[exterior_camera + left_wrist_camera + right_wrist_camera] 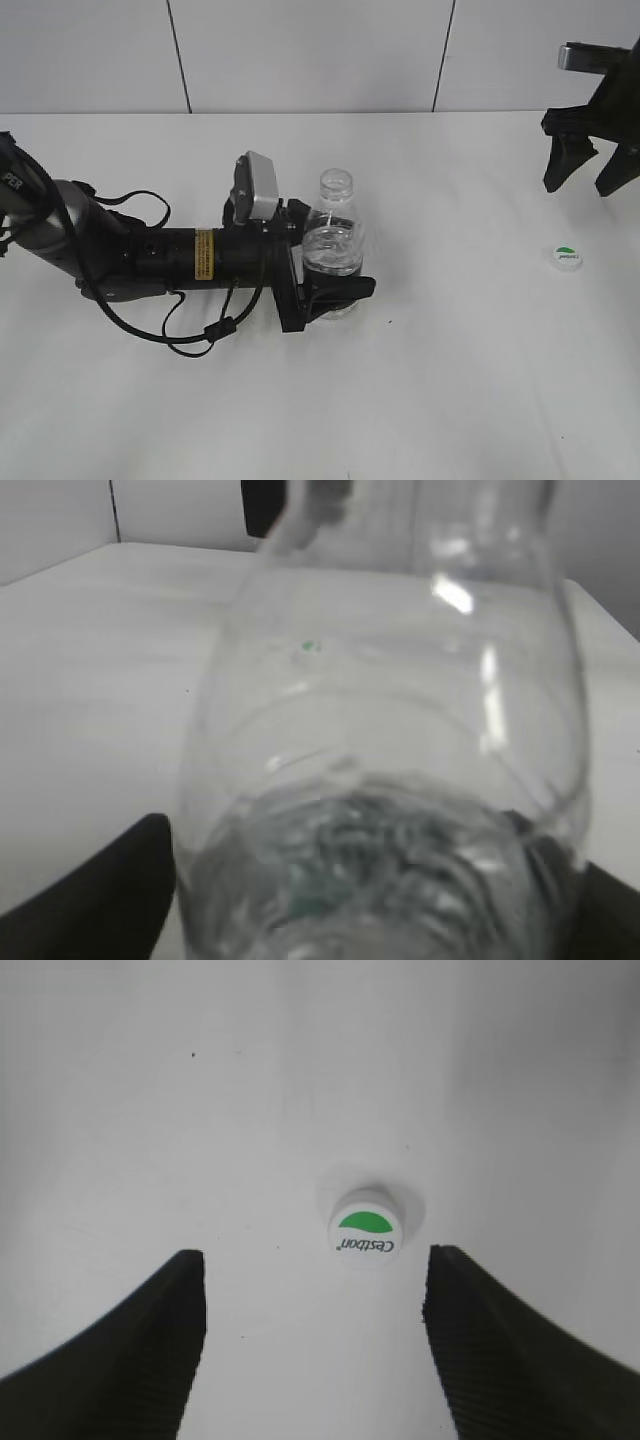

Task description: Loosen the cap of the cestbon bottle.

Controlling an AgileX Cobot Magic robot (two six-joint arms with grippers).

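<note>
The cestbon bottle (333, 240) stands upright on the white table, clear, with an open neck and no cap on it. My left gripper (322, 290) is open around the bottle's lower body, and the bottle fills the left wrist view (390, 780). The cap (567, 257) lies on the table at the right, white with a green patch up. My right gripper (585, 175) is open and empty, raised above and behind the cap. In the right wrist view the cap (364, 1228) lies between and just beyond the open fingers (315, 1290).
The white table (450, 380) runs to a white panelled wall at the back. The left arm with its cables (150, 260) lies low across the left half of the table.
</note>
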